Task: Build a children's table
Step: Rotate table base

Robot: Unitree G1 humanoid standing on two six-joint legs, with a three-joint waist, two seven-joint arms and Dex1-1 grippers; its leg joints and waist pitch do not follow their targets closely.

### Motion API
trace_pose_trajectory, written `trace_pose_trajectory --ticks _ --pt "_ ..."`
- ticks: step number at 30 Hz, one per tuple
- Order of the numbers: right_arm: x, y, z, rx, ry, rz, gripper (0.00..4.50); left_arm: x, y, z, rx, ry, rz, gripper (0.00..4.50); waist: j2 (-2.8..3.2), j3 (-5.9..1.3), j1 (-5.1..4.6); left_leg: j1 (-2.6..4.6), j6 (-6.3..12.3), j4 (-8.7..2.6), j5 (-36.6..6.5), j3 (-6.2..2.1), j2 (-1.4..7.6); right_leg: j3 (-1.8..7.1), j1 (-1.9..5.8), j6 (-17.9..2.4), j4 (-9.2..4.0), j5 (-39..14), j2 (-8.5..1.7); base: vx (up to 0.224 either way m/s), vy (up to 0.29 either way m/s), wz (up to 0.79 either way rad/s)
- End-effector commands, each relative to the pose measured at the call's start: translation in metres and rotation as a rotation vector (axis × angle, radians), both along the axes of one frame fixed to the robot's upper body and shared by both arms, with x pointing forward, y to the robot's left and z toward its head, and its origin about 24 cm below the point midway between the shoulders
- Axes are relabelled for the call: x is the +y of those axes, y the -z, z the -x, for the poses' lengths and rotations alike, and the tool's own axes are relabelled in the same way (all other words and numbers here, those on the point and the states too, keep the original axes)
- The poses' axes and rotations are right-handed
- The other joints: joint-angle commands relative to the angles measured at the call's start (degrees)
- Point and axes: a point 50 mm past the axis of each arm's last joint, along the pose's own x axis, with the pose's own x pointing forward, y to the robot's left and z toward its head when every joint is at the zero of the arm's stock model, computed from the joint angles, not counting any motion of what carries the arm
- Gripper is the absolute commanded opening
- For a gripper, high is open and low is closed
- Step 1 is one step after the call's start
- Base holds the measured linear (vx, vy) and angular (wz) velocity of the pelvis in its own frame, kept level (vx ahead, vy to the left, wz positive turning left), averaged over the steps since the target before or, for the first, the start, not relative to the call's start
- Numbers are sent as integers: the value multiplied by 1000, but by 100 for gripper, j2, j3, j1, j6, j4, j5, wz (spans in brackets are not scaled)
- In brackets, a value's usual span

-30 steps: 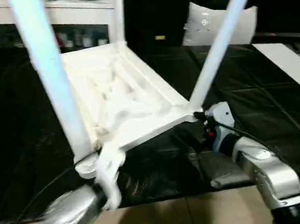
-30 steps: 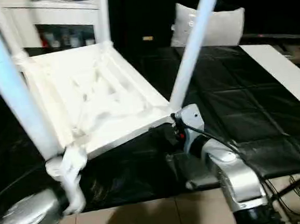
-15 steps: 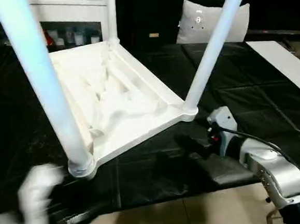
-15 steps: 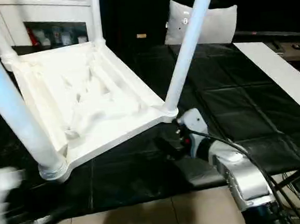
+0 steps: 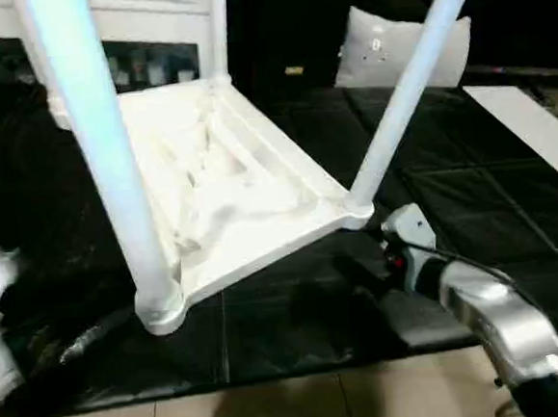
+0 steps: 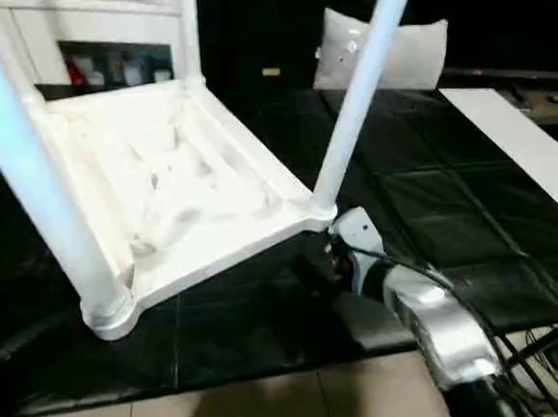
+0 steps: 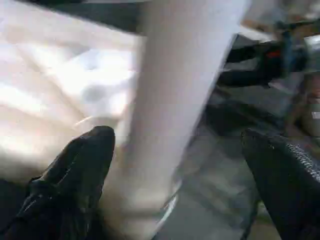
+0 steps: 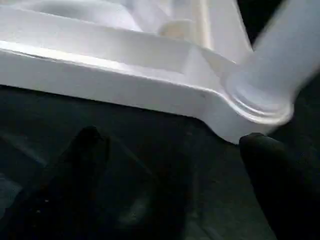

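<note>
We find the table lying upside down on the black surface, its ribbed underside facing up. Its long axis runs from the near left corner away toward the cabinet at the back, slightly skewed to the left. We count legs standing in the corner sockets and rising out of the top of the head views. The near left leg sits in its socket close to the front edge of the surface and leans a little toward the left as it rises. The near right leg stands in the right corner socket and tilts up and to the right. A far leg stands upright at the back corner, in front of the cabinet. A pale cushion rests at the far side of the surface, behind the right leg, and a white board lies along the right edge.

The left gripper has its two black fingers spread wide apart, with the base of the near left leg between them; we see no contact with the leg. The right gripper sits low on the surface just beside the near right corner socket, fingers spread and closing on nothing, the table's edge ahead of them and apart from them. The right forearm reaches in from the lower right.
</note>
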Motion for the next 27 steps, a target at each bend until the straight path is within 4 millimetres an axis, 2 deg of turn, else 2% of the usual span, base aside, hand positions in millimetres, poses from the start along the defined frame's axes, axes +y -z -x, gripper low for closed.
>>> trace_pose_trajectory --ticks 1,2,3,4,5,6,7,8,9,10,11,12,13,15,17,22,23,24,25,26,27 --pt "-8 2 -6 -5 75 20 450 -11 9 -10 12 44 9 446 265 -318 21 -81 95 -445 -738 -13 253 506 290 -525 -366 -1653 -564 0 0 0" --pt "-8 2 -7 -6 79 17 450 -12 10 -12 9 46 7 446 277 -337 28 -91 92 -432 -617 -7 248 503 311 -595 -335 -1409 -551 0 0 0" --pt "-6 1 -8 -14 85 10 450 -17 13 -18 2 52 4 446 393 -361 58 -84 85 -423 -558 -23 246 499 329 -671 -283 -1240 -555 0 0 0" --pt "-4 1 -9 -19 86 6 450 -19 15 -21 -1 56 3 446 319 -378 34 -87 110 -413 -514 2 248 500 333 -684 -313 -1144 -547 0 0 0" --pt "-3 0 -9 -22 87 0 450 -23 16 -24 -3 64 3 446 324 -360 44 -105 104 -428 -561 -5 252 499 350 -712 -295 -1179 -550 0 0 0" --pt "-1 0 -10 -27 88 -7 450 -29 18 -29 -6 84 5 446 438 -386 78 -86 77 -417 -621 -13 251 493 353 -722 -281 -1214 -562 0 0 0" --pt "0 1 -11 -33 90 -9 450 -35 18 -32 -1 109 12 446 353 -397 83 -95 104 -406 -561 11 238 506 367 -739 -289 -1213 -566 0 0 0" --pt "2 1 -10 -41 85 -17 450 -38 18 -33 -1 125 16 446 429 -408 114 -95 107 -402 -555 8 235 504 372 -755 -279 -1229 -575 0 0 0" --pt "3 1 -10 -46 81 -23 450 -41 18 -34 -1 135 19 446 400 -406 112 -84 119 -397 -578 24 237 506 354 -741 -304 -1286 -566 0 0 0" --pt "4 1 -10 -49 78 -27 450 -44 17 -35 0 151 27 446 401 -407 144 -81 134 -394 -595 29 233 504 358 -727 -302 -1412 -569 0 0 0" --pt "5 2 -10 -50 80 -29 450 -48 17 -37 -2 169 31 446 484 -422 170 -82 121 -385 -640 36 230 498 356 -704 -319 -1452 -562 0 0 0" --pt "5 3 -10 -50 81 -29 450 -49 17 -37 -2 172 32 446 462 -417 179 -86 132 -392 -657 37 231 491 357 -674 -334 -1517 -558 0 0 0" --pt "6 6 -10 -47 90 -27 450 -54 18 -40 -3 200 37 446 486 -428 210 -70 128 -388 -678 41 232 485 344 -638 -337 -1621 -559 0 0 0" --pt "6 8 -11 -39 101 -18 450 -59 18 -42 -5 223 33 446 499 -422 241 -76 134 -391 -711 45 226 485 338 -594 -350 -1764 -559 0 0 0" --pt "6 14 -13 -21 109 0 450 -72 17 -44 -4 276 56 446 520 -430 274 -60 98 -384 -820 49 231 477 323 -539 -366 -1968 -566 0 0 0" --pt "4 20 -22 6 133 -7 450 -92 16 -40 17 362 112 446 506 -445 305 -75 107 -371 -800 59 221 477 320 -483 -365 -2088 -575 0 0 0" --pt "4 22 -26 15 142 -8 450 -100 17 -38 29 396 137 446 470 -455 300 -91 112 -367 -726 60 225 482 328 -483 -343 -2018 -575 0 0 0" --pt "4 22 -26 15 142 -8 450 -100 17 -38 29 396 137 446 471 -460 300 -85 112 -370 -715 62 231 479 320 -503 -335 -2005 -581 0 0 0" --pt "4 24 -29 18 138 8 450 -112 19 -36 30 423 160 446 430 -467 294 -99 120 -360 -615 73 228 480 327 -504 -321 -1961 -584 0 0 0" --pt "5 24 -30 17 135 10 450 -115 19 -36 30 432 167 446 456 -462 299 -106 132 -355 -595 77 222 480 327 -499 -332 -1953 -579 0 0 0" --pt "6 24 -31 15 130 12 450 -120 20 -35 28 441 175 446 428 -468 290 -113 135 -353 -564 82 225 483 331 -486 -327 -1927 -580 0 0 0"
